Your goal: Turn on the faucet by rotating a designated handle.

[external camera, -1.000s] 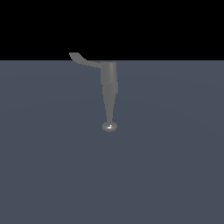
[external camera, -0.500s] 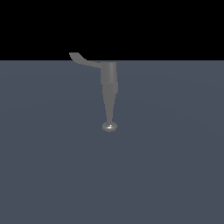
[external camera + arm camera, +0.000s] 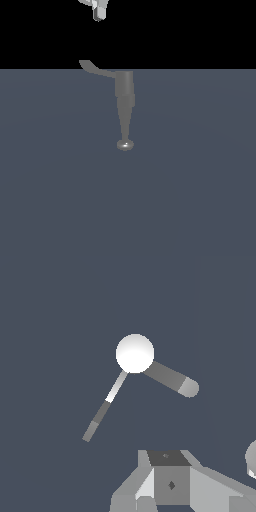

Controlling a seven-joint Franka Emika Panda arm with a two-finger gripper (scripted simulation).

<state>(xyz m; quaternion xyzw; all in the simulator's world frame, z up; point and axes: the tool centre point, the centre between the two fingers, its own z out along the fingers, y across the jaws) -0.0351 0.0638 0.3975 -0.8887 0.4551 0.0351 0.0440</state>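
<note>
Gripper (image 3: 99, 11) newly above handle (image 3: 95, 68).

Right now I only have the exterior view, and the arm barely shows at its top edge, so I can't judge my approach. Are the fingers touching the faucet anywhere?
Observer: No. In the wrist view the fingers sit at the frame's edge, with bare grey surface between them and the faucet.
Operator: How does the handle lie against the rest of it?
Observer: Seen from the wrist, the thin handle and a thicker round-ended bar both leave one bright round part, splayed well apart.
Operator: Is anything on the handle?
Observer: Nothing touches it. Its whole length shows against the surface.
</note>
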